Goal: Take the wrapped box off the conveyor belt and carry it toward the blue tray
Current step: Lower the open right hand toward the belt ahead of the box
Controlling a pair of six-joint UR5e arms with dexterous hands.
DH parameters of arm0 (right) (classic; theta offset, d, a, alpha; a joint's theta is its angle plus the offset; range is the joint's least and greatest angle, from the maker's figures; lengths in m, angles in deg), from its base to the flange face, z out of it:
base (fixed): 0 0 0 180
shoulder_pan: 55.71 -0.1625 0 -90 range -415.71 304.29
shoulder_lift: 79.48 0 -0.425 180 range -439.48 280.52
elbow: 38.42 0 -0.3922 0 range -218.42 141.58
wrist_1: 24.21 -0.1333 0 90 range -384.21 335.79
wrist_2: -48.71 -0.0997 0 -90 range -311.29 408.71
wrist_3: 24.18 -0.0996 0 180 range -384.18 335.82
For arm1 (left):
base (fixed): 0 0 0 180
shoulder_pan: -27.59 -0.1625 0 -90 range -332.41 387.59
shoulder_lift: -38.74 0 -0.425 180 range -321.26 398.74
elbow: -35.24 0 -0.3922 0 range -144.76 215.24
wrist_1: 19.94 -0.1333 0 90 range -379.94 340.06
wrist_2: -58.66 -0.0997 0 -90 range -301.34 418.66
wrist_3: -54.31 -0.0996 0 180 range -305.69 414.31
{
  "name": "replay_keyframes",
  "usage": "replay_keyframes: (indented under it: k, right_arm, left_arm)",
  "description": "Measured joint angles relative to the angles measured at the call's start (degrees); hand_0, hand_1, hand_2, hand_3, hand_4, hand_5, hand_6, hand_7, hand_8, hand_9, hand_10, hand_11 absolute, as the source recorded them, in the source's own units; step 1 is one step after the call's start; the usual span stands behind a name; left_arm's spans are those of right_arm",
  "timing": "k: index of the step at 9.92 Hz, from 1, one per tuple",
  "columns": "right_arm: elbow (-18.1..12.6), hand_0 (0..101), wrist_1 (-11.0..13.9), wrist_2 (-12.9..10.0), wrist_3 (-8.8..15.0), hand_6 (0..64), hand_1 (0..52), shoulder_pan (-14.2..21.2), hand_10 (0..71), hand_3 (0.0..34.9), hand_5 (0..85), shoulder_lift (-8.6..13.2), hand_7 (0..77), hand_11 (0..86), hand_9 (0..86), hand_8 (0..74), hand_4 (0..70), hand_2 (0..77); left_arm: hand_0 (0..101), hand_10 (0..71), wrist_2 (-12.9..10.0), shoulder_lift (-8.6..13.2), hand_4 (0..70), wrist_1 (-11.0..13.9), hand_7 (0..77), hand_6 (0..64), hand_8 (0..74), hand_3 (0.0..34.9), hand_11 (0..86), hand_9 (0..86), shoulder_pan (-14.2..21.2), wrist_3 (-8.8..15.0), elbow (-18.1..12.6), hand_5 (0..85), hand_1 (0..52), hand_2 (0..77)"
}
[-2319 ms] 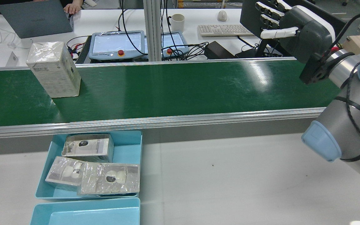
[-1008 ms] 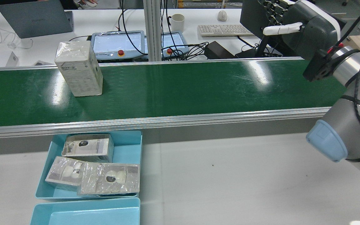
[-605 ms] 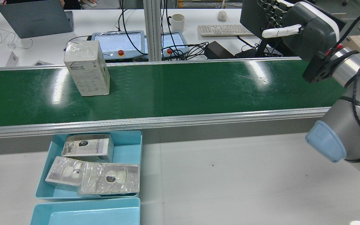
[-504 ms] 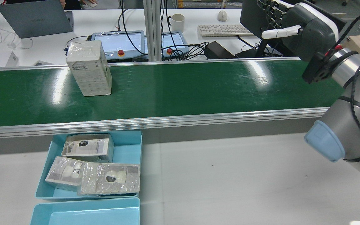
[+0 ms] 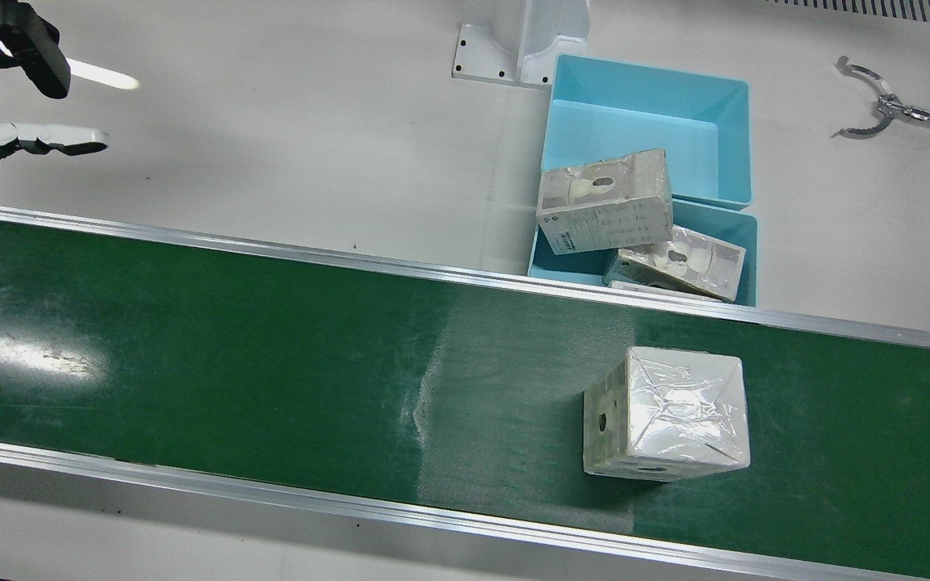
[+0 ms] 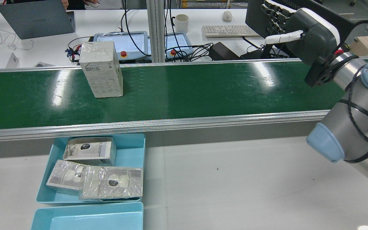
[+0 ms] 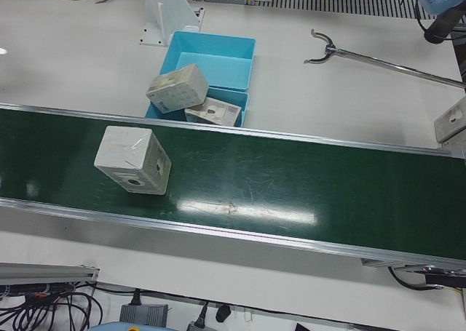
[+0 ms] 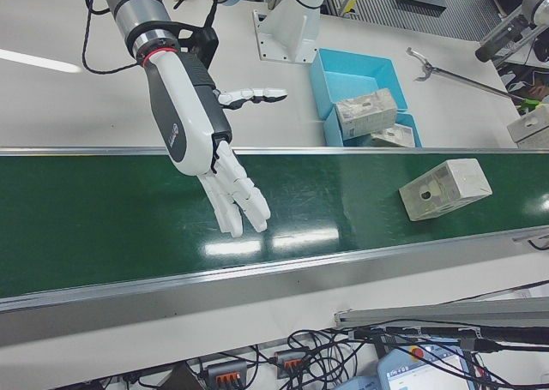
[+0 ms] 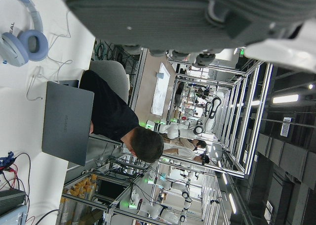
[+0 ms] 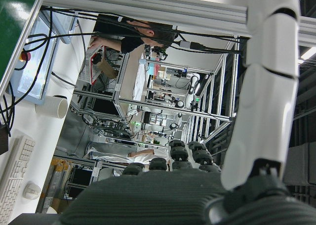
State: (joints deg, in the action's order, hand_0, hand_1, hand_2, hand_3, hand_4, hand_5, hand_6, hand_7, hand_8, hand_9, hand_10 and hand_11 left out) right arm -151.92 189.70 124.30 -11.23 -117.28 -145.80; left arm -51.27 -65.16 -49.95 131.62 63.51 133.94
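Observation:
The wrapped box (image 6: 102,73) stands upright on the green conveyor belt (image 6: 203,89), toward its left part in the rear view; it also shows in the front view (image 5: 667,415) and in the right-front view (image 8: 444,189). The blue tray (image 6: 131,151) sits on the white table just below the belt's near rail. My right hand (image 6: 302,28) hovers open above the belt's far right end, well away from the box, its fingers (image 8: 240,197) spread. The left hand view shows only the palm edge of my left hand (image 9: 163,12), holding nothing.
Three wrapped boxes (image 6: 97,172) lie in the tray. An empty second tray (image 6: 88,218) stands beside it. A metal grabber tool (image 5: 877,105) rests on the table. Beyond the belt are teach pendants (image 6: 120,44), cables and a desk with a laptop.
The box has ridden the belt to the right in the rear view, from the far left end to roughly a third of the way along. The right hand only drifted slightly.

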Motion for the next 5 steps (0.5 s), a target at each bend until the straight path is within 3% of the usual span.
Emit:
replay_keyframes:
  k: [3,5]
  right_arm:
    - [3.5,46,-8.0,-0.1,0.3,0.0,12.0,0.1,3.3,0.0,2.2,-2.7,0.5,3.8,1.6,1.6,4.9,10.4]
    - [4.4,46,-10.1,-0.2,1.1,0.0,10.4,0.4,2.7,0.0,1.6,-3.4,0.5,4.4,1.1,1.6,4.9,9.8]
  left_arm:
    - [0,0.0,0.0,0.0,0.0,0.0,0.0,0.0,0.0,0.0,0.0,0.0,0.0,0.0,0.0,1.1,0.0,1.1]
    - [0,0.0,0.0,0.0,0.0,0.0,0.0,0.0,0.0,0.0,0.0,0.0,0.0,0.0,0.0,1.1,0.0,1.1]
